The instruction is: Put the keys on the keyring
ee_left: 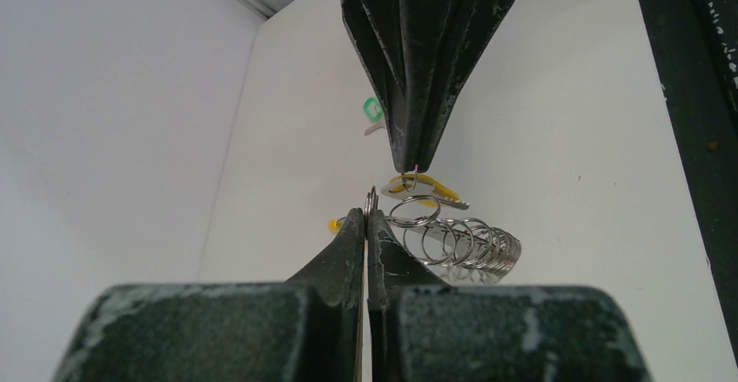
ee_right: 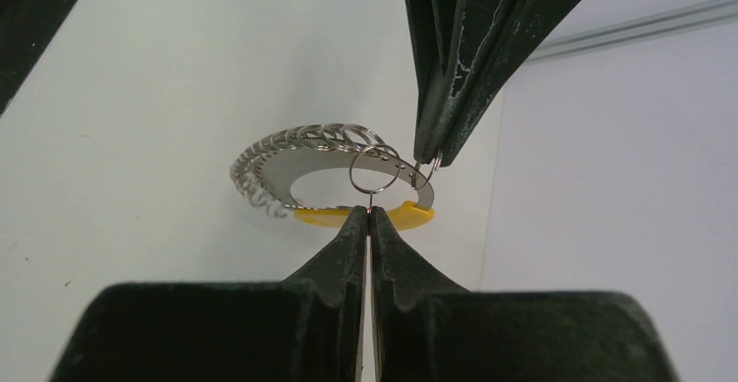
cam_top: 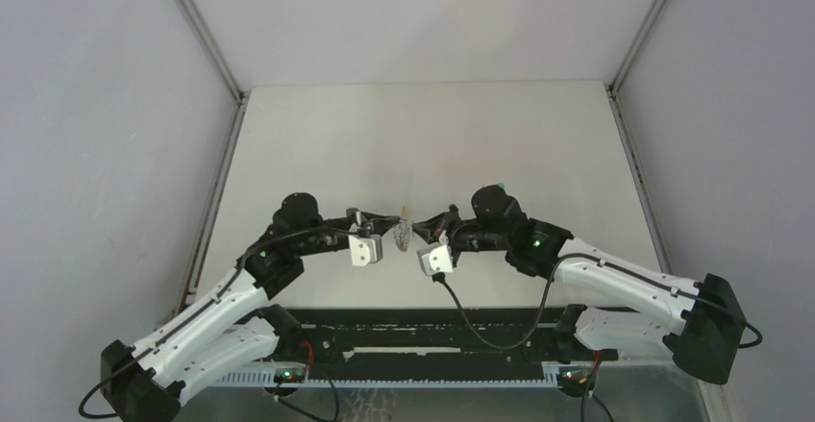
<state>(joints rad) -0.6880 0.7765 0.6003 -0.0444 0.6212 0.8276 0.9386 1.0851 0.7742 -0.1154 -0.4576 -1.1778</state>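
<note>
Grey metal keyring [ee_right: 318, 217] hangs over the desk [cam_top: 432, 134] between both arms. Here the left fingers [ee_left: 355, 230] and the right fingers [ee_right: 355, 230] each clench a small loop on it; a green-headed key [ee_left: 372, 108] shows beyond.

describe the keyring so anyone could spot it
Above the white table, the left claw and right claw meet tip to tip. The keyring is pinched between them: a flat grey hoop, set apart by its yellow rim section and row of wire loops.

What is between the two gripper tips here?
The keyring, loaded with small rings, sits between the left gripper and right gripper; both wrist views show it.
</note>
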